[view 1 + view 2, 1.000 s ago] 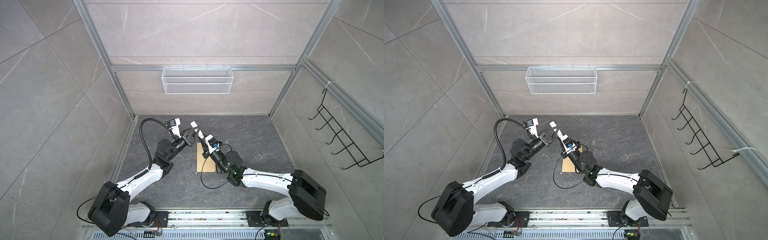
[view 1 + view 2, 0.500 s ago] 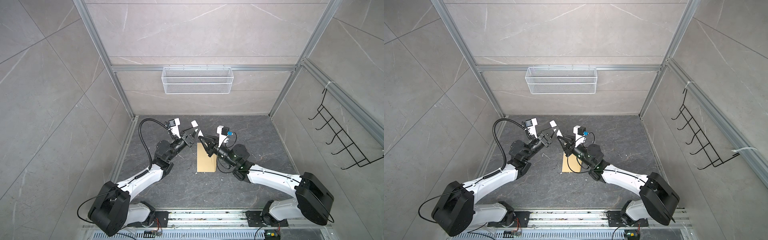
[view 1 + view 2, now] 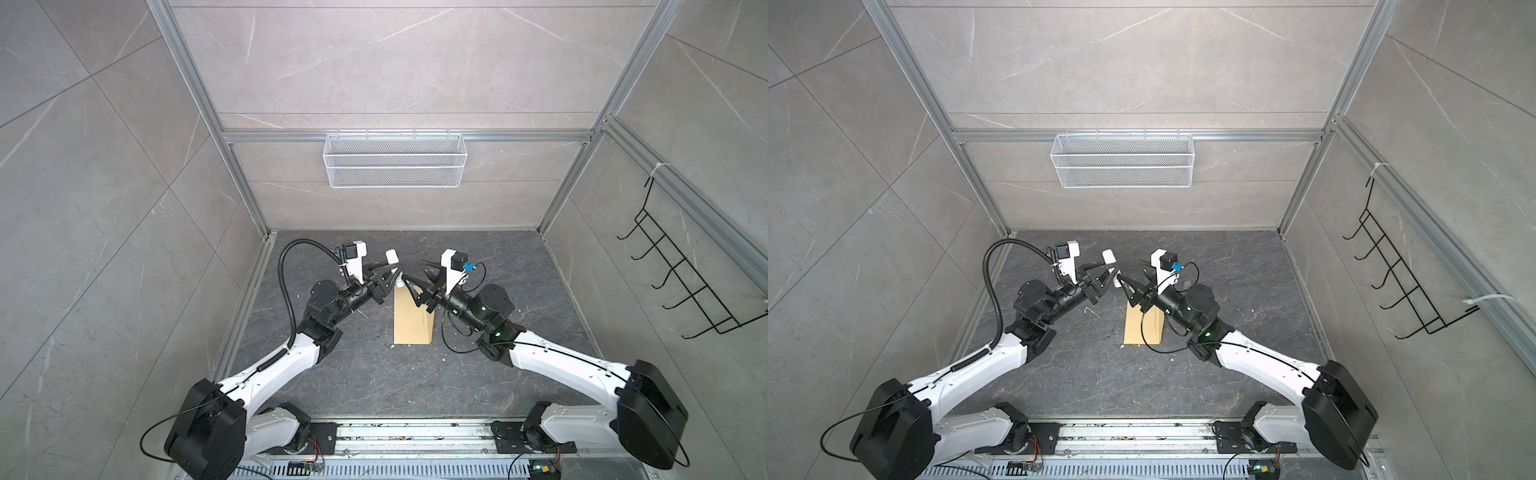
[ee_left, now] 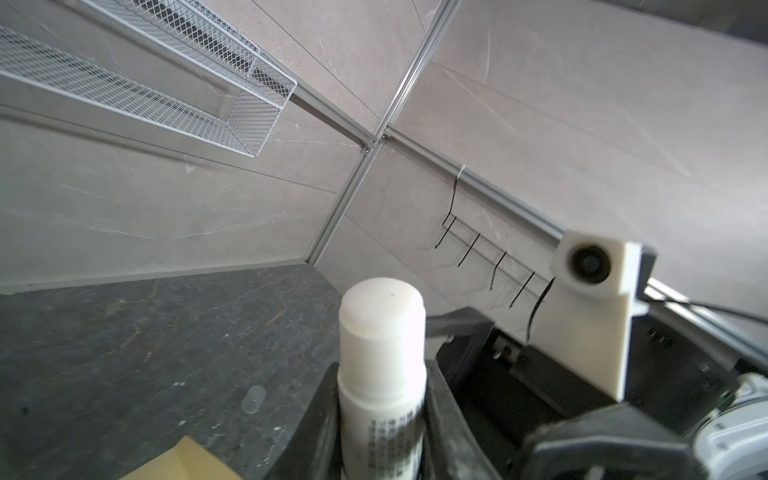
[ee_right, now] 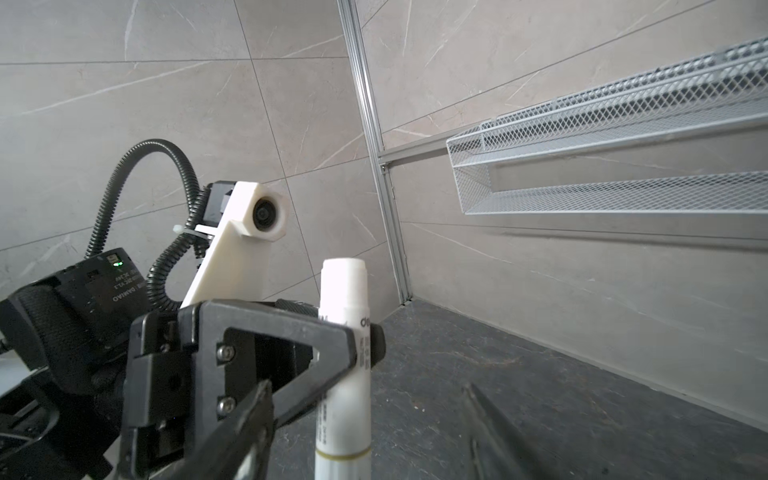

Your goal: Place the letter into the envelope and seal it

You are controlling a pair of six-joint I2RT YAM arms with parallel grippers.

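Since a second ago our right end effector (image 3: 413, 271) has backed off the glue stick (image 3: 391, 257), jaws apart. Our left end effector (image 3: 388, 277) clamps the stick, uncapped. The envelope (image 3: 412, 322) lies flat on the table (image 3: 478, 374) beneath; we cannot see the letter. We should pin the envelope first, then tip the stick gently onto its flap.

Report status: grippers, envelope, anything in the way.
Left gripper clamped on glue stick. Right gripper jaws open, close by the stick. Envelope flat on table beneath; letter not visible. Nothing blocking.

Far end of envelope (image 3: 411, 328) behind right claw (image 3: 412, 269)
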